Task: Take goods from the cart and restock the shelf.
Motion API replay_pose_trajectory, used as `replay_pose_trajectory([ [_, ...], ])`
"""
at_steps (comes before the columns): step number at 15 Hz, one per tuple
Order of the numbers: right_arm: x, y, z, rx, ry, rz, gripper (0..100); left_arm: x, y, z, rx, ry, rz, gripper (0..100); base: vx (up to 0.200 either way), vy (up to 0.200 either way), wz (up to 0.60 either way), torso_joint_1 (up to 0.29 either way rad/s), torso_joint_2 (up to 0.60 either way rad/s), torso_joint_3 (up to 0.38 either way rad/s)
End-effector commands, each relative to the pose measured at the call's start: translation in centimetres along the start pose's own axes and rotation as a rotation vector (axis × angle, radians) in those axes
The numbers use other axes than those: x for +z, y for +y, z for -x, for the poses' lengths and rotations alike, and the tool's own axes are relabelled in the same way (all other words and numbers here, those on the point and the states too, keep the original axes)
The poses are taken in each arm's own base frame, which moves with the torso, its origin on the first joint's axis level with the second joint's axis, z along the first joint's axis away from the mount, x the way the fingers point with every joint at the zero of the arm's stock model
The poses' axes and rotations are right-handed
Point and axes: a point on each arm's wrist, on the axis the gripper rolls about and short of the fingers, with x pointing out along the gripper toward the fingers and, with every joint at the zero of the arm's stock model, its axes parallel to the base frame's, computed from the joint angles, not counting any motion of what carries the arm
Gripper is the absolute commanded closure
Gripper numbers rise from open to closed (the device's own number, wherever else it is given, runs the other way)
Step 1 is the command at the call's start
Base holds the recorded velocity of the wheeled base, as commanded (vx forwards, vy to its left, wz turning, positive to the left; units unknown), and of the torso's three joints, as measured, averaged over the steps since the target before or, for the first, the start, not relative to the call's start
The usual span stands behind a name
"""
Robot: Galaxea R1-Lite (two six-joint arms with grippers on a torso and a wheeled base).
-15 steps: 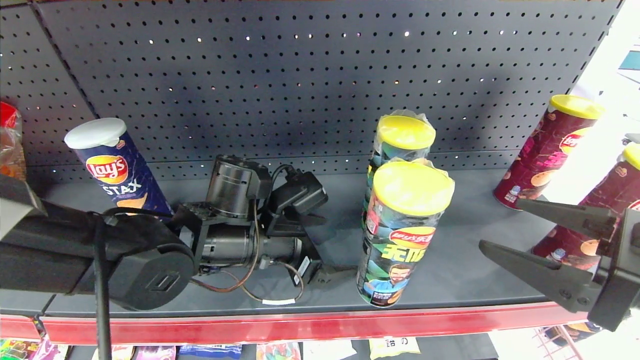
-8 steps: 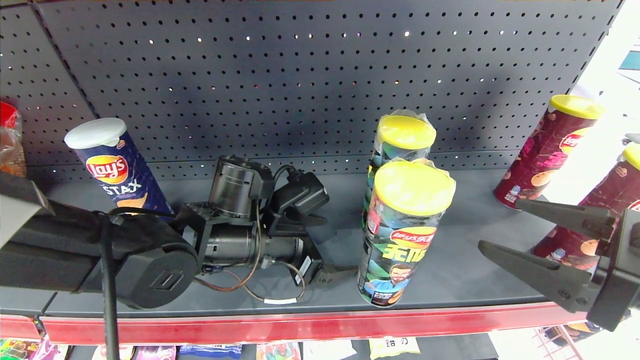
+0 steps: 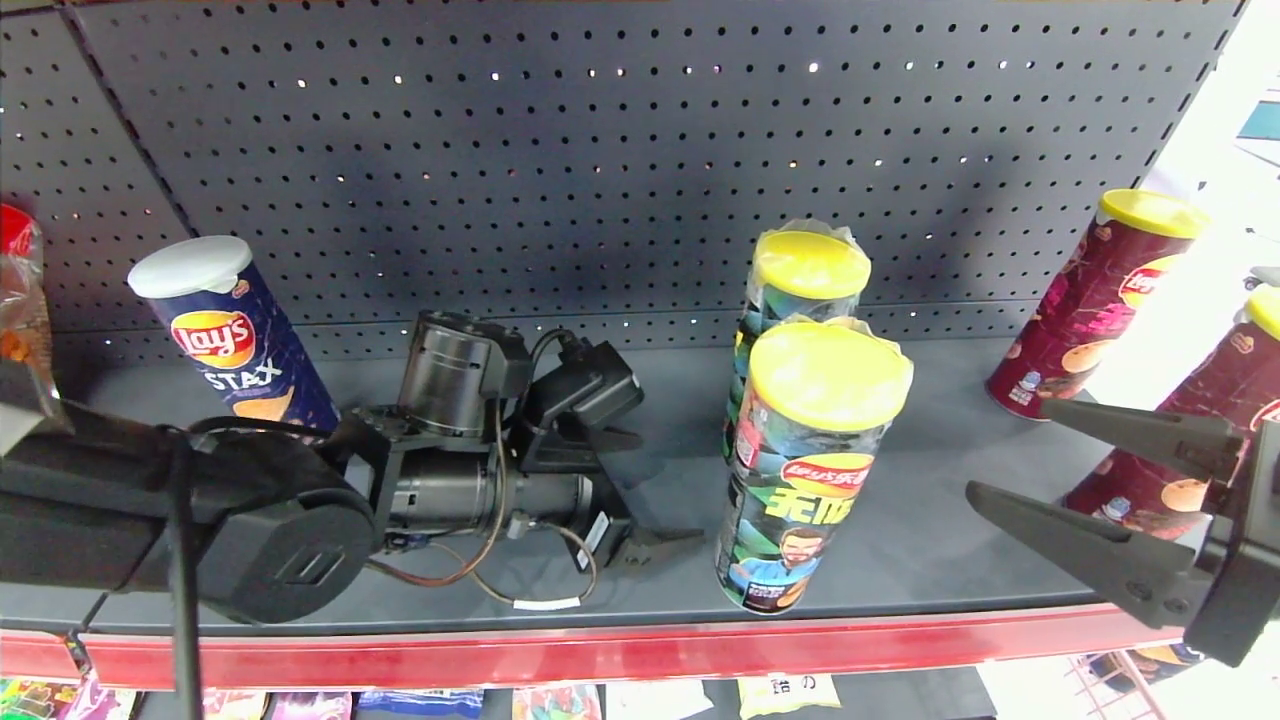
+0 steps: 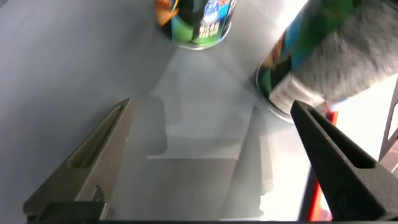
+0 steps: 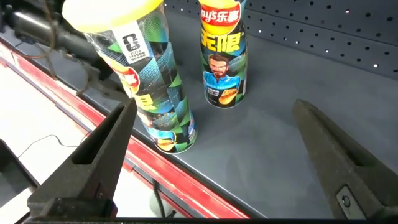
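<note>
Two green chip cans with yellow lids stand upright on the grey shelf (image 3: 930,520), one at the front (image 3: 810,470) and one behind it (image 3: 805,275). My left gripper (image 3: 650,490) lies low over the shelf just left of the front can, open and empty, a small gap apart from it. The left wrist view has both cans (image 4: 311,56) (image 4: 196,22) beyond that gripper (image 4: 212,106). My right gripper (image 3: 1100,485) hangs open and empty off the shelf's front right. Past its spread tips (image 5: 216,109) stand the front can (image 5: 149,81) and the back can (image 5: 224,53).
A blue can with a white lid (image 3: 235,340) leans at the shelf's left, behind my left arm. Two dark red cans (image 3: 1100,300) (image 3: 1200,420) stand at the right. A pegboard wall (image 3: 600,150) backs the shelf, and a red lip (image 3: 600,655) edges its front.
My left arm has drawn back slightly to the left, away from the front green can. The cans and the right gripper have hardly moved.
</note>
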Motion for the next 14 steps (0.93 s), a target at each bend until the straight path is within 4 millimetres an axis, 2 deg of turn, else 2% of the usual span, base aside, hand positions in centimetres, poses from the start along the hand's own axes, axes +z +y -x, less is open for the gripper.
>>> replay_pose_trajectory([
  [1, -0.5, -0.1, 1.3, -0.003, -0.019, 0.027, 0, -1.2, -1.2, 7.4, 0.108, -0.024, 0.022, 0, 0.000, 0.000, 0.00, 0.000, 0.00, 0.000],
  [4, -3.0, -0.2, 4.9, -0.012, -0.057, 0.087, 0, -4.4, -4.7, 18.3, 0.351, -0.134, 0.075, 0, 0.000, 0.000, 0.00, 0.000, 0.00, 0.000],
  [5, -3.3, -0.2, 5.5, -0.022, -0.066, 0.087, 0, -5.2, -5.5, 19.6, 0.399, -0.144, 0.095, 0, 0.000, 0.000, 0.00, 0.000, 0.00, 0.000],
  [6, -4.1, -0.4, 7.9, -0.076, -0.074, 0.085, 0, -7.5, -8.6, 23.3, 0.566, -0.171, 0.178, 0, 0.000, 0.000, 0.00, 0.000, 0.00, 0.000],
  [7, -4.6, -0.6, 9.8, -0.123, -0.062, 0.082, 0, -8.9, -10.7, 25.1, 0.673, -0.155, 0.258, 0, 0.000, 0.000, 0.00, 0.000, 0.00, 0.000],
  [8, -5.1, -0.7, 11.6, -0.190, -0.041, 0.074, 0, -9.8, -12.5, 26.3, 0.774, -0.127, 0.311, 0, 0.000, 0.000, 0.00, 0.000, 0.00, 0.000],
  [9, -5.6, -0.7, 12.6, -0.241, -0.025, 0.066, 0, -10.4, -13.5, 26.8, 0.834, -0.102, 0.337, 0, 0.000, 0.000, 0.00, 0.000, 0.00, 0.000],
  [10, -6.5, -0.7, 13.9, -0.405, -0.011, 0.027, 0, -11.9, -15.1, 27.2, 0.932, -0.079, 0.373, 0, 0.000, 0.000, 0.00, 0.000, 0.00, 0.000],
  [12, -6.7, -0.7, 14.0, -0.635, -0.007, -0.042, 0, -13.5, -15.8, 26.8, 0.939, -0.141, 0.408, 0, 0.000, 0.000, 0.00, 0.000, 0.00, 0.000],
  [14, -6.7, -0.7, 13.9, -0.669, 0.003, -0.048, 0, -13.3, -15.7, 26.8, 0.917, -0.160, 0.391, 0, 0.000, 0.000, 0.00, -0.001, 0.00, 0.025],
])
